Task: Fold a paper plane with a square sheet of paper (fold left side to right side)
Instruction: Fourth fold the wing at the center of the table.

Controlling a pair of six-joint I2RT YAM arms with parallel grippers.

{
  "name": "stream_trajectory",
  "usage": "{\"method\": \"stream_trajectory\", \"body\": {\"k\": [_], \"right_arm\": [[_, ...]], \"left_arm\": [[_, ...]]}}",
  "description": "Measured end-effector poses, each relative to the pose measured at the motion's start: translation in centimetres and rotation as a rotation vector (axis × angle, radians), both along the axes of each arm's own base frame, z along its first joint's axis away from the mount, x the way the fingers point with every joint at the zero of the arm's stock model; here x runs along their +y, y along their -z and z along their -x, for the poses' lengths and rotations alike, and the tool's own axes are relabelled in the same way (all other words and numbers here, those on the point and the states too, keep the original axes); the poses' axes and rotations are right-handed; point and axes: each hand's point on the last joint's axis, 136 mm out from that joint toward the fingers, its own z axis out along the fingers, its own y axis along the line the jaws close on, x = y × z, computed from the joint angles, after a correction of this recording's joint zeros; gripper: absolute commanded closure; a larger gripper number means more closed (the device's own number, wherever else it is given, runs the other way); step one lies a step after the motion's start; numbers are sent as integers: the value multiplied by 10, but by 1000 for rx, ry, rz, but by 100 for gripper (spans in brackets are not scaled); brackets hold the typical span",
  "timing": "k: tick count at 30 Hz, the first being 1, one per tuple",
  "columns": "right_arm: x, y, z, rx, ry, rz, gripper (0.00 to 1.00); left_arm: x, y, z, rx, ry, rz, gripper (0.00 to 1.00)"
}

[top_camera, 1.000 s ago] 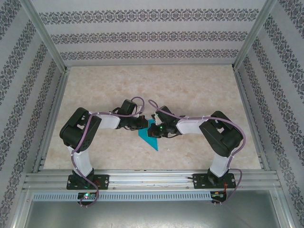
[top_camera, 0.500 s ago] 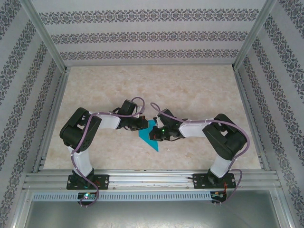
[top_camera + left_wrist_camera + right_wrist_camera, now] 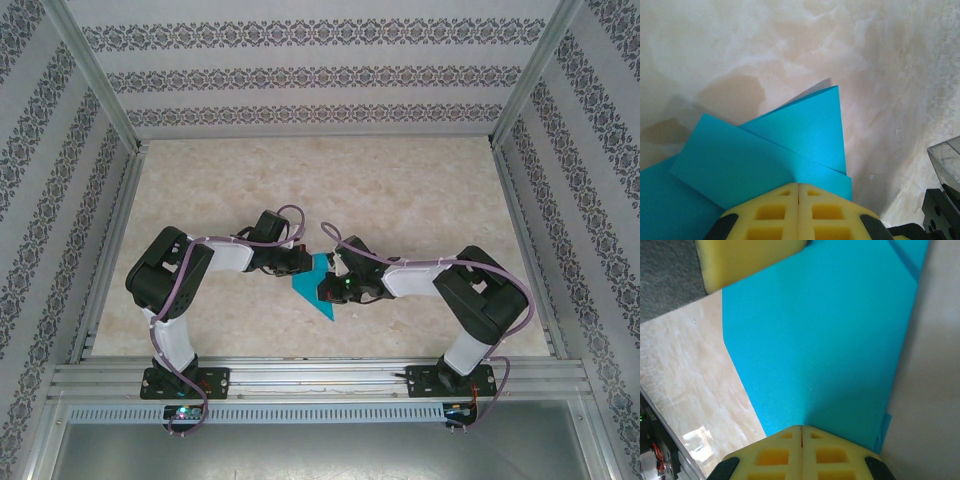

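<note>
Teal paper [image 3: 765, 155]: thin, matt, smooth w/ crisp creases. Bench [image 3: 400, 190]: pale marble-look, slight sheen. Tool pads [image 3: 770, 215]: yellow, matt, rubbery w/ moulded cells. Frame rails [image 3: 320, 375]: brushed metal. Arm shells [image 3: 175, 345]: glossy plastic.

Cream marble-patterned counter [image 3: 400, 190], enclosed on three sides by striped, ornamented wall panels [image 3: 300, 75]; aluminium rails [image 3: 320, 372] and a slotted strip [image 3: 320, 413] line its near edge.

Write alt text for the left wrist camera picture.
Folded teal-blue paper lies in overlapping layers on a pale marbled table. The left tool, yellow fingers shut together, rests on it at the bottom.
</note>
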Motion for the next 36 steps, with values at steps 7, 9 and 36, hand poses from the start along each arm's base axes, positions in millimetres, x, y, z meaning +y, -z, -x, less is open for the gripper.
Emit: {"method": "stream_trajectory", "body": {"k": [7, 9, 36], "right_arm": [[-4, 0, 9, 5, -4, 1, 100], [-5, 0, 12, 8, -3, 1, 100], [-23, -1, 50, 72, -34, 56, 100]], "left_arm": [[0, 0, 2, 8, 4, 2, 98], [0, 0, 2, 9, 4, 1, 98], [1, 0, 4, 16, 8, -2, 98]]}}
